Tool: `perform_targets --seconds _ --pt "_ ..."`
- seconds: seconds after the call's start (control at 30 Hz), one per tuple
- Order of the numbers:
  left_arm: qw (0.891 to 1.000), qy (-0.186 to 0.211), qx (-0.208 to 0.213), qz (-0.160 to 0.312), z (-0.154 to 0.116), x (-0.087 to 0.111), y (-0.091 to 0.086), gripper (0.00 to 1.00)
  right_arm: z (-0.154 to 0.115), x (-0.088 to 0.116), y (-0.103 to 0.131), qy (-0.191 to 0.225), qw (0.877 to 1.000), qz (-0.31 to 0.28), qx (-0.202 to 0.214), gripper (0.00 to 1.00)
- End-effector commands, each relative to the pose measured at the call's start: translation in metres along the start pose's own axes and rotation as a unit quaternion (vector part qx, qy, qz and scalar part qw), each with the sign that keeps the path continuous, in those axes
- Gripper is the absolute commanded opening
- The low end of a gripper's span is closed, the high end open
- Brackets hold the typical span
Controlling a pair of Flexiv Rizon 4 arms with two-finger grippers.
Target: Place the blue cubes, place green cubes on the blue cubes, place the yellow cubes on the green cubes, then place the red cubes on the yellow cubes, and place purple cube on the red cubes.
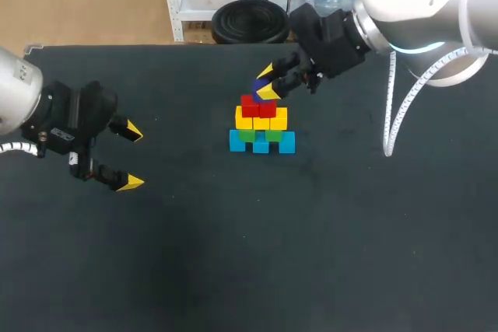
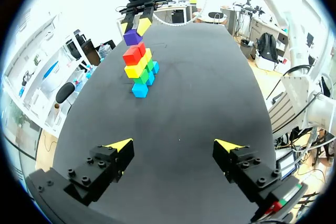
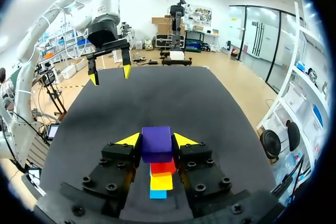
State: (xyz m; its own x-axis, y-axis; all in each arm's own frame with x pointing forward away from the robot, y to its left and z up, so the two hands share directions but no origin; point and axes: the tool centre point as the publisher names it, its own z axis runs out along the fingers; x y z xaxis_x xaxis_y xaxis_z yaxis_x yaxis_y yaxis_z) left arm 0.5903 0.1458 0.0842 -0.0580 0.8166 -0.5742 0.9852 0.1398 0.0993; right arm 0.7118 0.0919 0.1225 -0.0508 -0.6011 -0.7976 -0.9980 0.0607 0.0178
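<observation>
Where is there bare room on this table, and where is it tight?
The table is bare all across the robot's side of the cube stack, and between the stack and the open left pincer. It is tight only over the stack, where the right pincer holds the purple cube over the red cubes.

Purple cube (image 3: 156, 143) up top, four colour layers stacked below!
On the table sit three blue cubes (image 1: 261, 144) in a row, two green cubes (image 1: 273, 135) on them, yellow cubes (image 1: 261, 121) over those, and two red cubes (image 1: 258, 106) side by side above. The purple cube is held level between the yellow tips of the right gripper (image 3: 156, 139), directly over the reds; touching them or just clear, hard to say.
</observation>
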Motion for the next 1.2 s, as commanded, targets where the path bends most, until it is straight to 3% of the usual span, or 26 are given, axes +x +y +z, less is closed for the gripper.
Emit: perform_targets --seconds 0.03,1.2 --pt "1.0 -0.003 0.0 0.002 0.0008 0.0015 0.0008 1.0 0.002 -0.0008 -0.0019 0.002 1.0 0.001 -0.002 0.0" --pt "1.0 -0.003 0.0 0.002 0.0008 0.0015 0.0008 1.0 0.0078 0.0039 -0.0044 0.012 1.0 0.011 -0.004 0.0"
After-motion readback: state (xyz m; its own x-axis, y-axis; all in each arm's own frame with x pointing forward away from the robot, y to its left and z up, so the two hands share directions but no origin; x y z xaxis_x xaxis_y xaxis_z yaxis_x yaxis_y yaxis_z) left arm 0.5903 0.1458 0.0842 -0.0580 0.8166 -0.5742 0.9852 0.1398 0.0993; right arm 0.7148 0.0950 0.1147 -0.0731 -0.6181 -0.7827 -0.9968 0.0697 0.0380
